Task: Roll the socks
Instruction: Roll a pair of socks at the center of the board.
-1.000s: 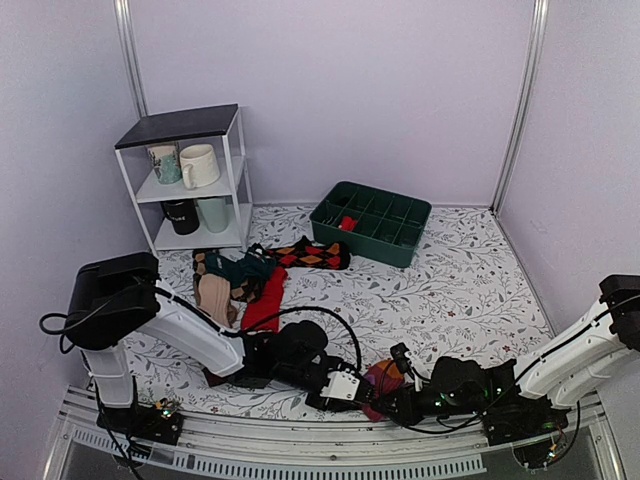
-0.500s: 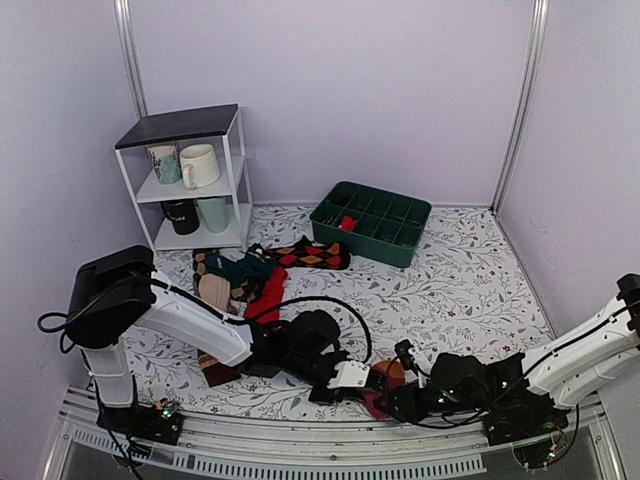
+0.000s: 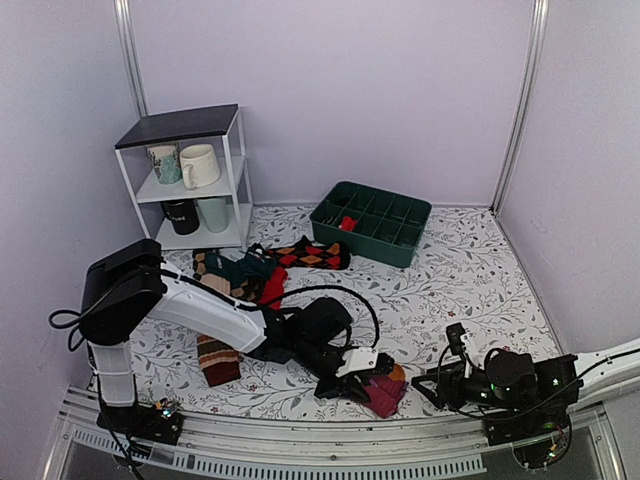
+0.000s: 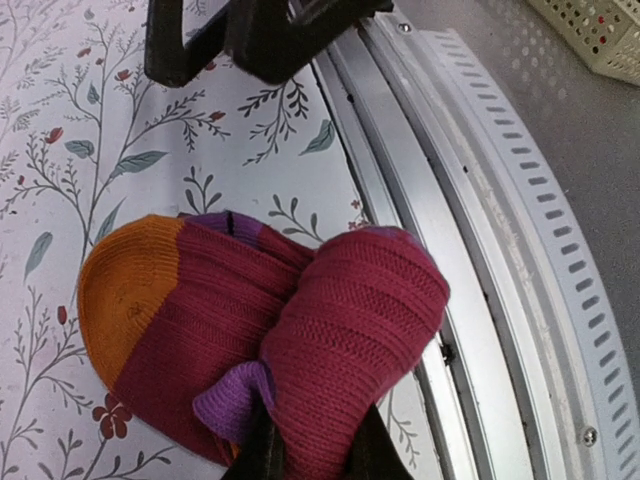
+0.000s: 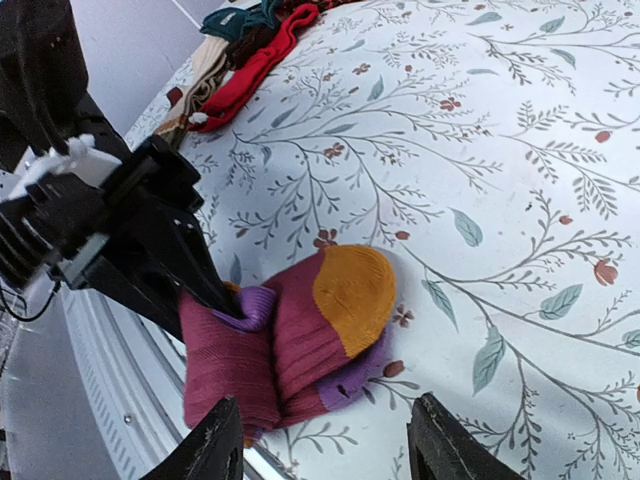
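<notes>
The maroon socks lie as a rolled bundle at the table's near edge, with an orange toe and a purple band. My left gripper is shut on a fold of the roll; in the left wrist view its dark fingers pinch the maroon knit from both sides. My right gripper sits low to the right of the bundle, clear of it. In the right wrist view it stands open, with the roll just ahead of its fingertips.
A pile of other socks lies at back left, with an argyle one and a brown striped one. A green compartment bin stands behind. A white shelf with mugs is at far left. The metal rail borders the near edge.
My left gripper closed on the sock roll. My right gripper opened, let go of it and drew back to the right.
</notes>
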`<state>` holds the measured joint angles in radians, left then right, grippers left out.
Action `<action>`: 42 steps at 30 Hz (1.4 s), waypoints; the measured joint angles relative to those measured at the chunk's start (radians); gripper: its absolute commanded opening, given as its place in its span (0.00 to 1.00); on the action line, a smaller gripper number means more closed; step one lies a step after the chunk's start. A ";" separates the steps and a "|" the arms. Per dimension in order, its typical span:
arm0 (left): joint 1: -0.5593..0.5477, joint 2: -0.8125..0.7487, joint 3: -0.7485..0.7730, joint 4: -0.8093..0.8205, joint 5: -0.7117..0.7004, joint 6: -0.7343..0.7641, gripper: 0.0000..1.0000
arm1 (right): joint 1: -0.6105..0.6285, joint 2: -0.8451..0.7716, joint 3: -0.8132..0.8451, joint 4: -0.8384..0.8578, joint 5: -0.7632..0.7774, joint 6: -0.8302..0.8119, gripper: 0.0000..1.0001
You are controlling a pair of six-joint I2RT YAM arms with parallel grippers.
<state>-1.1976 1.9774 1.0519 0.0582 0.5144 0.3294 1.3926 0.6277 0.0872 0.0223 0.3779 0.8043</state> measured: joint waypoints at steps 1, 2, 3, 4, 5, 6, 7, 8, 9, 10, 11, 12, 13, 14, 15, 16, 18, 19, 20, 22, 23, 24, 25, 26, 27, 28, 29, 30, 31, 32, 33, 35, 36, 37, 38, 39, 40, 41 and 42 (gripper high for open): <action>0.003 0.005 0.006 -0.007 0.008 -0.003 0.00 | 0.000 0.001 -0.011 0.000 0.004 -0.007 0.59; 0.005 0.010 0.014 -0.015 0.018 -0.007 0.00 | 0.000 0.009 -0.021 -0.001 0.006 -0.014 0.60; 0.008 0.016 0.021 -0.020 0.028 -0.010 0.00 | 0.000 0.023 -0.023 -0.001 0.009 -0.014 0.60; 0.010 0.021 0.027 -0.024 0.037 -0.013 0.00 | 0.000 0.048 -0.022 0.001 0.014 -0.012 0.60; 0.013 0.026 0.030 -0.026 0.045 -0.014 0.00 | 0.000 0.079 -0.019 0.000 0.018 -0.005 0.60; 0.015 0.030 0.033 -0.029 0.053 -0.017 0.00 | 0.000 0.113 -0.014 -0.001 0.021 0.005 0.60; 0.017 0.033 0.035 -0.030 0.060 -0.019 0.00 | 0.000 0.150 -0.007 -0.004 0.027 0.016 0.62; 0.018 0.034 0.035 -0.030 0.065 -0.020 0.00 | 0.000 0.184 0.003 -0.010 0.029 0.027 0.62; 0.019 0.034 0.035 -0.030 0.067 -0.021 0.00 | 0.000 0.228 0.017 -0.014 0.031 0.039 0.63; 0.020 0.035 0.035 -0.029 0.069 -0.022 0.00 | 0.000 0.271 0.035 -0.016 0.030 0.050 0.64; 0.020 0.036 0.035 -0.029 0.071 -0.023 0.00 | 0.000 0.306 0.052 -0.018 0.028 0.058 0.64; 0.021 0.037 0.035 -0.029 0.072 -0.024 0.00 | 0.000 0.337 0.072 -0.018 0.026 0.062 0.64; 0.021 0.037 0.035 -0.028 0.074 -0.025 0.00 | 0.000 0.368 0.093 -0.017 0.023 0.064 0.64; 0.022 0.038 0.035 -0.028 0.074 -0.026 0.00 | 0.000 0.391 0.111 -0.014 0.019 0.064 0.63; 0.022 0.038 0.036 -0.028 0.075 -0.027 0.00 | 0.000 0.407 0.126 -0.009 0.014 0.064 0.63; 0.022 0.038 0.036 -0.027 0.076 -0.027 0.00 | 0.000 0.417 0.134 -0.002 0.009 0.064 0.62; 0.022 0.039 0.035 -0.027 0.076 -0.027 0.00 | -0.004 0.417 0.136 0.010 0.001 0.064 0.56; 0.022 0.039 0.035 -0.027 0.076 -0.027 0.00 | -0.010 0.413 0.134 0.015 -0.010 0.064 0.53; 0.023 0.039 0.035 -0.027 0.076 -0.027 0.00 | -0.021 0.404 0.131 0.020 -0.024 0.066 0.52; 0.023 0.039 0.035 -0.027 0.076 -0.028 0.00 | -0.039 0.381 0.122 0.031 -0.045 0.067 0.54; 0.023 0.039 0.035 -0.027 0.076 -0.028 0.00 | -0.047 0.364 0.117 0.033 -0.060 0.068 0.55; 0.023 0.039 0.035 -0.027 0.076 -0.028 0.00 | -0.049 0.354 0.115 0.035 -0.071 0.066 0.57; 0.023 0.039 0.035 -0.027 0.076 -0.028 0.00 | -0.052 0.344 0.112 0.039 -0.084 0.064 0.58; 0.023 0.039 0.036 -0.027 0.076 -0.028 0.00 | -0.052 0.333 0.108 0.048 -0.103 0.054 0.58; 0.023 0.039 0.037 -0.027 0.076 -0.028 0.00 | -0.052 0.322 0.101 0.064 -0.121 0.041 0.59; 0.023 0.040 0.037 -0.028 0.076 -0.028 0.00 | -0.052 0.308 0.091 0.087 -0.143 0.023 0.60; 0.023 0.041 0.039 -0.029 0.077 -0.028 0.00 | -0.052 0.291 0.077 0.117 -0.168 0.001 0.60; 0.023 0.044 0.040 -0.031 0.077 -0.028 0.00 | -0.052 0.275 0.060 0.150 -0.192 -0.026 0.61; 0.023 0.045 0.042 -0.031 0.079 -0.028 0.00 | -0.051 0.264 0.047 0.179 -0.212 -0.055 0.63; 0.023 0.045 0.044 -0.031 0.081 -0.028 0.00 | -0.050 0.261 0.040 0.200 -0.226 -0.080 0.64; 0.023 0.045 0.045 -0.031 0.082 -0.028 0.00 | -0.045 0.265 0.037 0.214 -0.233 -0.104 0.65; 0.023 0.046 0.045 -0.031 0.082 -0.029 0.00 | -0.023 0.292 0.040 0.246 -0.234 -0.164 0.67; 0.023 0.046 0.045 -0.031 0.082 -0.029 0.00 | -0.009 0.307 0.043 0.251 -0.227 -0.188 0.67; 0.023 0.048 0.045 -0.031 0.083 -0.029 0.00 | 0.005 0.323 0.048 0.255 -0.222 -0.211 0.68; 0.023 0.050 0.045 -0.031 0.083 -0.030 0.00 | 0.020 0.338 0.053 0.261 -0.216 -0.239 0.68; 0.023 0.051 0.045 -0.031 0.084 -0.031 0.00 | 0.028 0.346 0.055 0.267 -0.215 -0.257 0.68; 0.023 0.052 0.046 -0.031 0.084 -0.032 0.00 | 0.034 0.356 0.058 0.275 -0.214 -0.277 0.68; 0.024 0.052 0.047 -0.032 0.085 -0.032 0.00 | 0.036 0.365 0.062 0.281 -0.214 -0.295 0.68; 0.024 0.052 0.047 -0.033 0.085 -0.032 0.00 | 0.039 0.378 0.068 0.286 -0.214 -0.310 0.69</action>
<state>-1.1740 2.0293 1.0992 0.0250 0.5999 0.2974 1.4319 1.0061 0.1555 0.3080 0.1635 0.4942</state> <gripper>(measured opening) 0.119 0.683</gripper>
